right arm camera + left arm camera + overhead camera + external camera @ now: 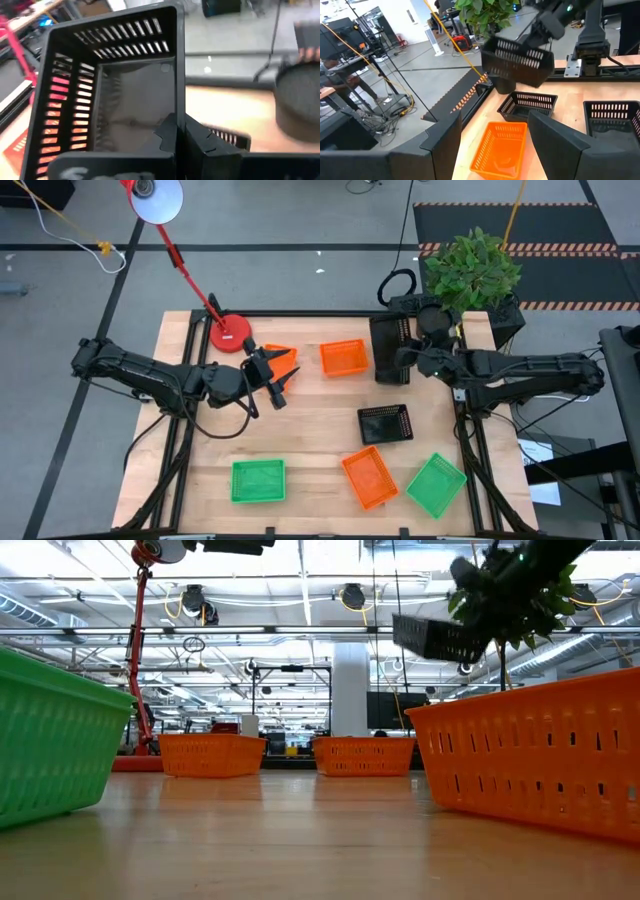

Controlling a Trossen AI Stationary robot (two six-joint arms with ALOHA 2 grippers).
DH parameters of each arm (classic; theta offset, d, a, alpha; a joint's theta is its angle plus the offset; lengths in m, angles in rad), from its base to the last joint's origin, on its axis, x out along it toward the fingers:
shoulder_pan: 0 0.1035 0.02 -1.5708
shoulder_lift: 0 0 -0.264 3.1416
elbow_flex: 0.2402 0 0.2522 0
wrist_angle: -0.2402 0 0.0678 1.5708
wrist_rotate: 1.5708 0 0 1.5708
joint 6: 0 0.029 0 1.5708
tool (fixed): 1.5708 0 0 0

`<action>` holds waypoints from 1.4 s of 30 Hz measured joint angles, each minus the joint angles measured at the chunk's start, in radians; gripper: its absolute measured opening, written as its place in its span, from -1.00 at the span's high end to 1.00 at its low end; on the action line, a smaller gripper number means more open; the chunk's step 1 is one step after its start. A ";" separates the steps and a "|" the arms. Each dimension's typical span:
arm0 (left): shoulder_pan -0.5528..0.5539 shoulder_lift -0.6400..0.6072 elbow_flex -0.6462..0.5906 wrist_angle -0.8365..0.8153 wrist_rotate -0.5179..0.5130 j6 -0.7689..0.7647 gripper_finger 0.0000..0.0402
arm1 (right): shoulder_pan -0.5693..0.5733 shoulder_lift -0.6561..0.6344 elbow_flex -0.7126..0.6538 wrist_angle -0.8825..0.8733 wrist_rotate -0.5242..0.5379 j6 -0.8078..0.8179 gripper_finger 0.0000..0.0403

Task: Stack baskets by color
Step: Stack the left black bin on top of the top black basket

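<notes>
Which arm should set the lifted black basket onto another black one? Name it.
Right. Its gripper is shut on the lifted black basket, close to the black basket on the table; the left gripper is open by an orange basket.

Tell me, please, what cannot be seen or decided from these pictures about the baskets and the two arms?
- High view: the left tool covers part of an orange basket; whether they touch is unclear.
- High view: below the black basket lifted by the right tool, another basket is mostly hidden.
- Low view: the near green basket and near orange basket block the table behind and are cut off by the edges.
- Right wrist view: the background is blurred.
</notes>
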 joint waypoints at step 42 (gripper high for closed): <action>0.000 0.000 0.000 -0.010 0.002 -0.001 -0.16 | -0.170 0.154 -0.276 0.102 -0.278 0.310 0.99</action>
